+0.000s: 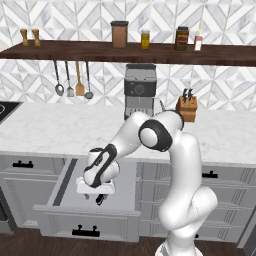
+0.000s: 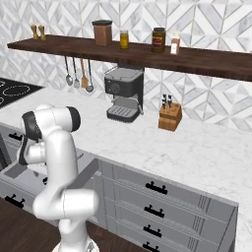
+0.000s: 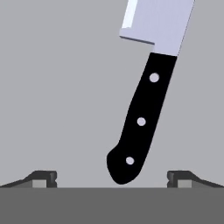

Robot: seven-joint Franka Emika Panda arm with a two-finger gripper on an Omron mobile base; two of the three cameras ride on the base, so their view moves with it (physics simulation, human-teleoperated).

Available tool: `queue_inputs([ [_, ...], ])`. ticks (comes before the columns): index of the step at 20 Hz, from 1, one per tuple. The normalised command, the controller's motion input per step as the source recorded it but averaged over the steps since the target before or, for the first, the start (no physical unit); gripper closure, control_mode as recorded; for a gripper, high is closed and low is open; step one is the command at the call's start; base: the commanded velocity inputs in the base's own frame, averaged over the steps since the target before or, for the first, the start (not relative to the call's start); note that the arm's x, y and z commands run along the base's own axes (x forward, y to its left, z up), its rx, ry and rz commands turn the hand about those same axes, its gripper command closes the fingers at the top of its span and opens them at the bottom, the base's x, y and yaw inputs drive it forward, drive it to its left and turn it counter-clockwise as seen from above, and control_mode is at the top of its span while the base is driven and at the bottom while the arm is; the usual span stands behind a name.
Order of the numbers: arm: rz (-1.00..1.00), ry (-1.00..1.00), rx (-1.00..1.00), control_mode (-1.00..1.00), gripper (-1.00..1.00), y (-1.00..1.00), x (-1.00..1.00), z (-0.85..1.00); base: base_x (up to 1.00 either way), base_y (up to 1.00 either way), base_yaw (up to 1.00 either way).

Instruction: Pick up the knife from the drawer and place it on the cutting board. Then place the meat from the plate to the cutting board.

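Observation:
The wide grey drawer stands pulled out below the marble counter, and its front panel also shows at the left in the right base view. My gripper reaches down into it, open. On the drawer's grey floor lies the knife, black riveted handle toward me, pale blade running up and away. The butt of the handle sits between my spread fingertips, a little right of the middle, and nothing is held in my gripper. The cutting board, the plate and the meat are out of view.
A coffee machine and a tan knife block stand at the back of the counter. Utensils hang under a dark shelf with jars. More drawer fronts sit right of the open drawer. A black stovetop is at the left.

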Motion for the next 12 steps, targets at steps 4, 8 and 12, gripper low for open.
queue_inputs([
  [4,-0.01,0.00,-0.11,-1.00,-1.00,0.00,0.13,-0.08,0.00,0.00,0.00],
  [8,0.00,0.00,-0.02,-1.00,-1.00,0.00,0.09,-0.01,0.00,0.00,0.00],
  [12,0.00,0.00,-0.01,-1.00,-1.00,-0.01,0.00,-0.01,0.00,0.00,0.00],
])
